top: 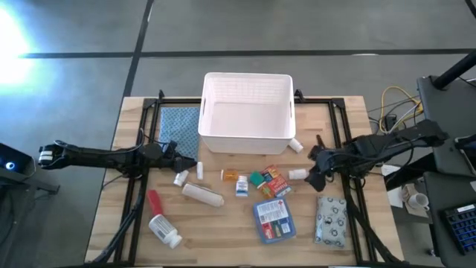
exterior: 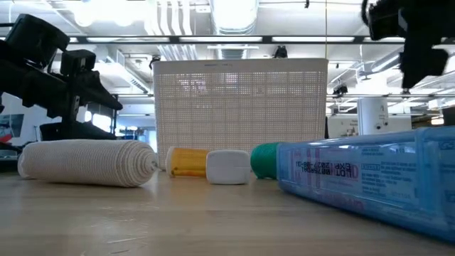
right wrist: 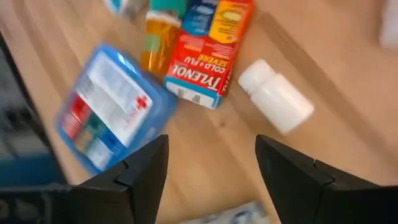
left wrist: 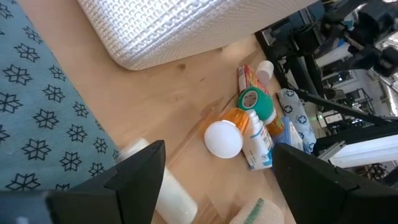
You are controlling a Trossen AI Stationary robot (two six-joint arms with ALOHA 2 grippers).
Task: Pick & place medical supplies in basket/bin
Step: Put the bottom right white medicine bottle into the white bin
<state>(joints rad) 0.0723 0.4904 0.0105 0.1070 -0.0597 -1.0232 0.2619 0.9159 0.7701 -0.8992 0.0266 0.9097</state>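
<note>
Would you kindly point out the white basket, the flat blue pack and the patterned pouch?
white basket (top: 245,141): high view, front wall.
flat blue pack (top: 274,220): high view, middle of its lid.
patterned pouch (top: 331,221): high view, centre of its top face.

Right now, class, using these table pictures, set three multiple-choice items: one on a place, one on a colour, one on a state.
1. Where is the blue patterned cloth?
A. Left of the basket
B. Inside it
C. Under the blue pack

2. What colour is the tube beside the large white bottle?
A. Green
B. Red
C. Yellow

3. What do the left gripper and right gripper hold?
A. A bottle each
B. The basket
C. Nothing; fingers open

Answers: 1 A, the high view shows it at the basket's left wall. 2 B, it is plainly red. 3 C, both wrist views show empty gaps.
</note>
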